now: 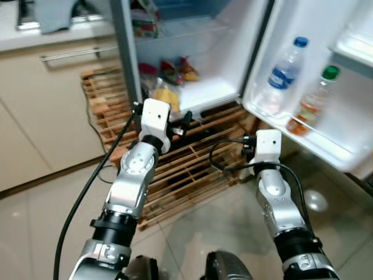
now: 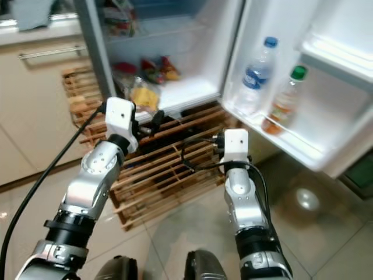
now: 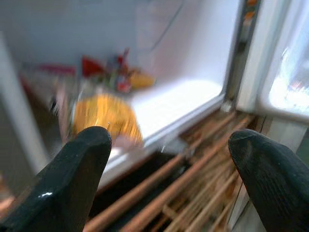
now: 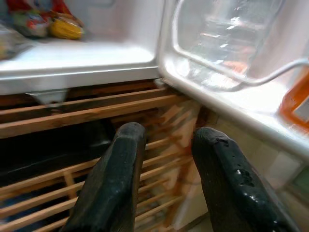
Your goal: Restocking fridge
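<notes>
The white fridge (image 1: pixel 227 87) stands open in the upper middle of the left eye view, its door (image 1: pixel 326 35) swung out to the upper right. On the lowest white shelf (image 1: pixel 207 90) lie a yellow crinkled packet (image 1: pixel 166 98) at the front edge and a small heap of red and yellow wrapped snacks (image 1: pixel 175 70) behind it; how many are in the heap cannot be told. The door rack (image 1: pixel 315 137) holds two bottles standing upright side by side: a clear plastic water bottle with a blue cap (image 1: pixel 284 76) and a clear bottle with a green cap and orange label (image 1: pixel 315 100).

Both arms are raised toward the fridge over a slatted wooden pallet (image 1: pixel 186 163) on the tiled floor (image 1: pixel 52 221). The left end effector (image 3: pixel 174 159) has its two black fingers spread wide with nothing between them. The yellow packet lies straight ahead of it and slightly toward the robot's left, so the left arm is the nearer one to the shelf goods. The right end effector (image 4: pixel 161 174) holds its fingers a narrow gap apart, also empty, pointing at the corner where the shelf meets the door rack; it is the nearer one to the bottles.

A beige cabinet with a metal bar handle (image 1: pixel 73 53) fills the upper left, under a pale counter (image 1: pixel 11 38). Neither end effector carries anything to stock, so the restocking itself looks not yet begun here.
</notes>
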